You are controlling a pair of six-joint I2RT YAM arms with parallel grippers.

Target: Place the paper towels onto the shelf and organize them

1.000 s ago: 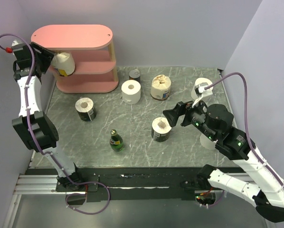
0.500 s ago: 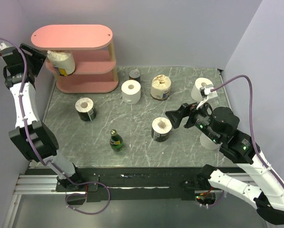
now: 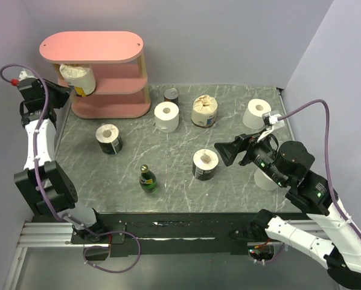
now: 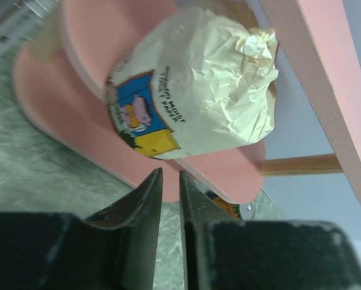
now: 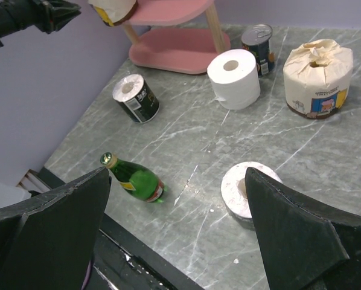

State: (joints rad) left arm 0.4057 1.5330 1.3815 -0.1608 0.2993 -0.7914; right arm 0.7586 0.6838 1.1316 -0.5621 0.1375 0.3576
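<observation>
The cream paper-wrapped towel roll [image 4: 192, 90] is sitting on the pink oval-boarded shelf [image 3: 90, 47], at the left end of its middle tier. The left fingers [image 4: 145, 205] are hovering just beside it, pressed nearly together and empty. The right fingers [image 5: 54, 223] are hanging spread wide over the grey marbled table [image 5: 325, 151].

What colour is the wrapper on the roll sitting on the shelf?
Cream crinkled wrapper with a blue and yellow label, clearest in the left wrist view.

My left gripper [image 3: 58, 93] is off the cream wrapped roll [image 3: 78, 78], which now sits alone on the shelf's [image 3: 111, 86] middle tier. I have pulled back clear, fingers nearly together. My right gripper [image 3: 224, 151] has shifted slightly rightward.
</observation>
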